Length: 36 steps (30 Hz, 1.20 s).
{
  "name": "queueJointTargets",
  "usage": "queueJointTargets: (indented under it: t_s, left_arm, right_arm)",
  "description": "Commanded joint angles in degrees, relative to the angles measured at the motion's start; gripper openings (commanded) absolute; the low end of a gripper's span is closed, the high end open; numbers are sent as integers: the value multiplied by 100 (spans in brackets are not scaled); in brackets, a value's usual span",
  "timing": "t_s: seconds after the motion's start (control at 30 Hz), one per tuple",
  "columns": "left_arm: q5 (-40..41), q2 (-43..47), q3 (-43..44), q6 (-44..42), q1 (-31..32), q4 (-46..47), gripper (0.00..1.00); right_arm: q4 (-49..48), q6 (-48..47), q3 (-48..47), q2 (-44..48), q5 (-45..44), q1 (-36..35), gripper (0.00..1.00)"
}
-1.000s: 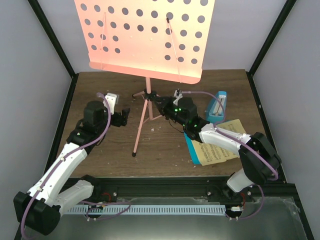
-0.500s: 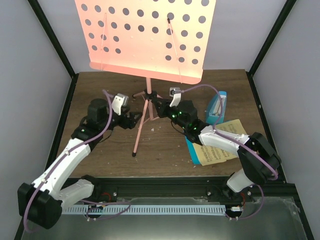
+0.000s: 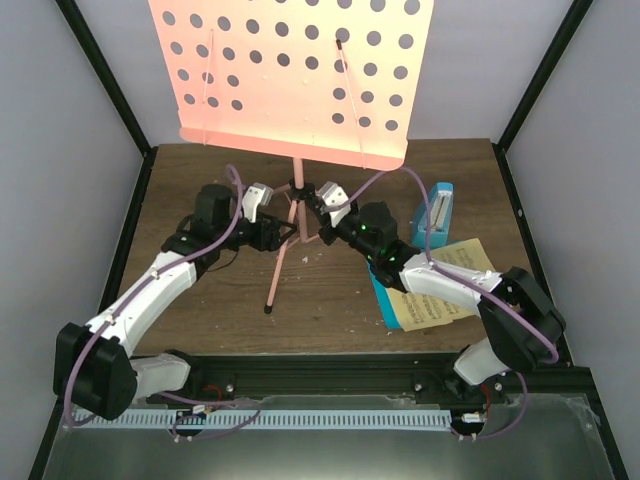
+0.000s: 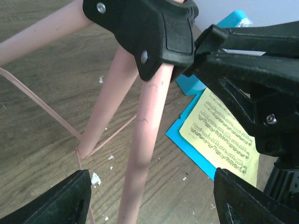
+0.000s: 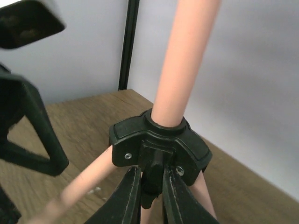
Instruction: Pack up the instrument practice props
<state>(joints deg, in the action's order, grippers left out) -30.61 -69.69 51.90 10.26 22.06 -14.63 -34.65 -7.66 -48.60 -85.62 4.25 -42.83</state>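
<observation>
Salmon-pink music stand (image 3: 295,80) is stood upright mid table (image 3: 215,300). Its black hub knob (image 5: 152,175) is pinched by the right gripper (image 5: 150,198). One leg (image 4: 149,116) is straddled, untouched, by the wide-open left gripper (image 4: 149,200). Music sheets (image 3: 435,300) and metronome (image 3: 435,215) are seen to its right.

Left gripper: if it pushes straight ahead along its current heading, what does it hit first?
A pink leg of the stand, just below the black hub. It stands between the open jaws of the left gripper, seemingly close ahead, though depth is hard to judge.
</observation>
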Motion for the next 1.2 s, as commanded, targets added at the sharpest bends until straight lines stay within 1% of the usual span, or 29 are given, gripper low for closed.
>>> queueJointTargets:
  t_s: [0.0, 0.1, 0.2, 0.3, 0.33, 0.4, 0.5, 0.53, 0.67, 0.77, 0.93, 1.07, 1.17]
  left_arm:
    - [167, -154, 251, -42, 9, -101, 70]
    - [353, -267, 318, -125, 8, -188, 64]
    - [364, -361, 362, -185, 8, -220, 57]
    - [314, -425, 389, -233, 8, -220, 52]
    - [292, -437, 391, -241, 8, -217, 51]
    - [225, -449, 396, -252, 4, -207, 50]
    - [150, -466, 391, -234, 8, -189, 50]
    - [145, -466, 391, -231, 13, -190, 50]
    - [213, -381, 383, -266, 8, -221, 51]
    - [464, -187, 333, -337, 8, -232, 55]
    - [1223, 253, 159, -490, 8, -193, 64]
    - [1564, 600, -22, -558, 4, -46, 67]
    - [1828, 843, -195, -588, 17, 133, 69]
  right_arm:
    - [550, -2081, -153, 37, 523, -169, 1]
    - [653, -2766, -201, -14, 452, -164, 1]
    - [692, -3497, -237, -54, 396, -173, 1]
    - [782, -3989, -334, -92, 295, -181, 1]
    - [806, -4113, -361, -94, 256, -182, 3]
    - [826, -4223, -394, -46, 213, -182, 19]
    - [755, -3966, -354, 172, 260, -185, 43]
    - [716, -3795, -307, 277, 290, -182, 48]
    - [673, -2907, -44, 738, 442, -182, 59]
    - [553, -2044, 281, 1127, 404, -182, 66]
    - [321, 31, 804, 1797, -24, -150, 80]
    - [657, 1940, 829, 2149, -480, -75, 95]
    - [875, 3068, 762, 2233, -454, -4, 96]
